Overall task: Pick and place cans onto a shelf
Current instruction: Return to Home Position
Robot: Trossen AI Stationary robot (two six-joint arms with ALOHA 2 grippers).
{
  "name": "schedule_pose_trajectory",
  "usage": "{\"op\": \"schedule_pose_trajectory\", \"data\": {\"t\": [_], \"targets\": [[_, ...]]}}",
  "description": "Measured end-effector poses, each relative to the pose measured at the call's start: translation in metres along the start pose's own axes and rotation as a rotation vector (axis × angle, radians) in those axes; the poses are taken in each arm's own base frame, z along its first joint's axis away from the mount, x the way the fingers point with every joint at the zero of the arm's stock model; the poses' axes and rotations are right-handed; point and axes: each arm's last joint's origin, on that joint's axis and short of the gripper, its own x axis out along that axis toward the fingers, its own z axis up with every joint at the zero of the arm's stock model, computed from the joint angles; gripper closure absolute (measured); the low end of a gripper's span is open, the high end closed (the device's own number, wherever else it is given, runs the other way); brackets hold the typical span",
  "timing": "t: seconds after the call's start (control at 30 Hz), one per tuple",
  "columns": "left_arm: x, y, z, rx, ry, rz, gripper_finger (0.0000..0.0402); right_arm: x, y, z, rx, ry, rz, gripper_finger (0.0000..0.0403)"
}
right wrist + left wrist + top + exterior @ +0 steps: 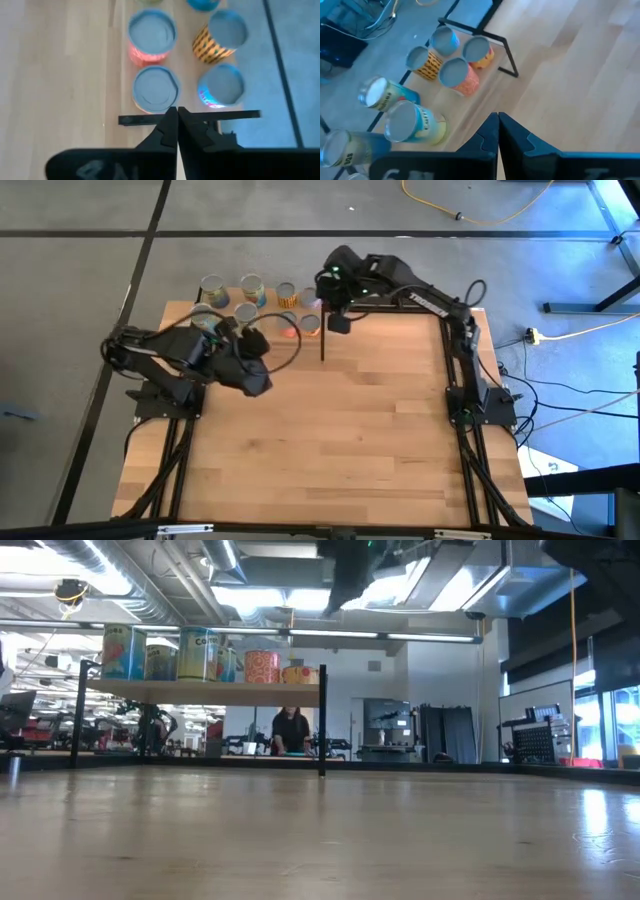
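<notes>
Risk: right gripper point(177, 110), fingers pressed together and empty, hangs above the shelf's point(200, 692) end post point(322, 720); I judge a low withdrawal could clip it (toppling cans point(200, 655) standing on the shelf). Left gripper point(498, 116), likewise closed empty, hovers beside the shelf.

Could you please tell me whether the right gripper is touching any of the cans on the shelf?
Apart. The low view shows the right gripper hanging above the shelf's end post, beside the nearest can, open space between them; its jaws are shut.
</notes>
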Motion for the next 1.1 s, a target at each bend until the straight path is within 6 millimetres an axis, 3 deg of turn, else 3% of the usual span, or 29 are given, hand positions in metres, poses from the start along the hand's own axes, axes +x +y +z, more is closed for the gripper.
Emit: {"op": "schedule_pose_trajectory", "data": {"t": [0.23, 0.5, 0.7, 0.87, 1.1], "targets": [[-0.026, 0.037, -0.007, -0.028, -0.083, -0.028, 0.0401, -0.065, 0.015, -0.001, -0.059, -0.085, -0.019, 0.0399], [-0.053, 0.079, -0.025, 0.037, -0.153, -0.1, 0.0401, -0.145, 0.04, -0.017, -0.022, -0.183, -0.019, 0.04], [-0.054, 0.101, -0.059, 0.067, -0.149, -0.236, 0.0401, -0.194, 0.067, -0.036, 0.002, -0.225, 0.061, 0.04], [-0.055, 0.119, -0.09, 0.012, -0.281, -0.423, 0.0401, -0.23, 0.092, -0.052, -0.004, -0.282, 0.176, 0.0401], [-0.052, 0.147, -0.14, 0.003, -0.496, -0.646, 0.0401, -0.259, 0.123, -0.069, -0.032, -0.332, 0.31, 0.0401]]}}
